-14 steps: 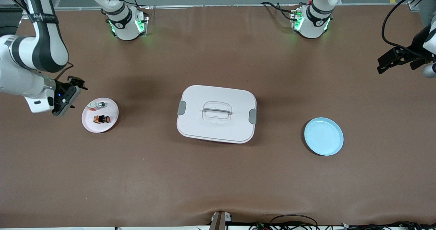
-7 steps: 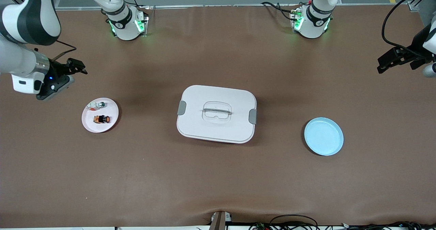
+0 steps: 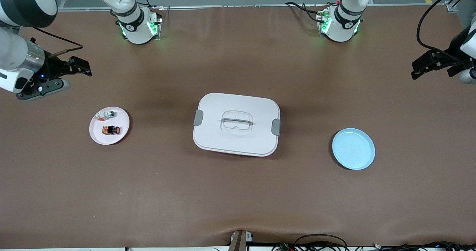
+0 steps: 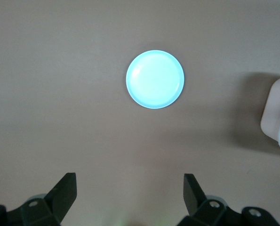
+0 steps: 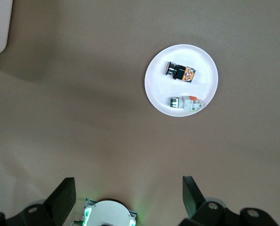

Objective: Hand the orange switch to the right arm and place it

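Note:
The orange switch (image 3: pixel 111 130) lies on its side on a small white plate (image 3: pixel 122 121) toward the right arm's end of the table. It also shows in the right wrist view (image 5: pixel 181 71), on the same plate (image 5: pixel 157 89). My right gripper (image 3: pixel 81 67) is open and empty, up in the air over bare table, apart from the plate; its wrist view (image 5: pixel 128 195) shows the jaws wide apart. My left gripper (image 3: pixel 422 67) is open and empty (image 4: pixel 129 193), held high at the left arm's end of the table.
A small silvery-white item with a red bit (image 3: pixel 106 114) shares the white plate (image 5: pixel 188 102). A white lidded box (image 3: pixel 236 124) stands mid-table. A light blue plate (image 3: pixel 353 148) lies toward the left arm's end and shows in the left wrist view (image 4: pixel 155 79).
My right gripper has risen and drawn away from the white plate toward the arms' bases. The switch lies still on the plate. The left arm has not moved.

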You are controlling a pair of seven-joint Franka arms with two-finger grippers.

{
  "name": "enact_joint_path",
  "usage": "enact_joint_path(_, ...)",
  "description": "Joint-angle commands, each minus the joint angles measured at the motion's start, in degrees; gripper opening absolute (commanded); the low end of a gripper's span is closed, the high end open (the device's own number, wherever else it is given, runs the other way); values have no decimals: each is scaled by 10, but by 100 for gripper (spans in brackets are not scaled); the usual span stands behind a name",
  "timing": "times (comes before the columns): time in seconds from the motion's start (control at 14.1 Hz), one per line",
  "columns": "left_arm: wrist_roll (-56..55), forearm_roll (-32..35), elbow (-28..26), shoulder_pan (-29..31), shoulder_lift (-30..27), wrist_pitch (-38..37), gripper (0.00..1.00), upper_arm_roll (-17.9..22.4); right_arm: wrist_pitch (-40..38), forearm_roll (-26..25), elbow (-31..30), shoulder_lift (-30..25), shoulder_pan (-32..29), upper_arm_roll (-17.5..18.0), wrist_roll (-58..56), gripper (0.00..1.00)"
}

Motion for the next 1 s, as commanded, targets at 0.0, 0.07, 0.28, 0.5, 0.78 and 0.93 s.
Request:
enact_joint_path(0.0,14,-14,-6,-1,-13,3,100,6,-9,-14,38,15,4,-1,30,100)
enact_joint_path(0.07,14,-14,-5,-2,-12,3,100,6,-13,-15,51,16,7,-1,31,100)
enact_joint_path(0.28,14,-14,-7,-2,-13,3,100,3,-9,0,62,18,-15,-7,38,100)
enact_joint_path(0.5,14,-15,-5,-2,-13,3,100,3,-13,4,83,19,-28,-7,53,100)
enact_joint_path(0.78,14,-15,-8,-5,-12,1,100,1,-11,4,122,20,-33,-8,122,100)
enact_joint_path(0.93,14,-15,-7,-5,-12,-4,100,1,-10,4,124,19,-31,-7,129,100)
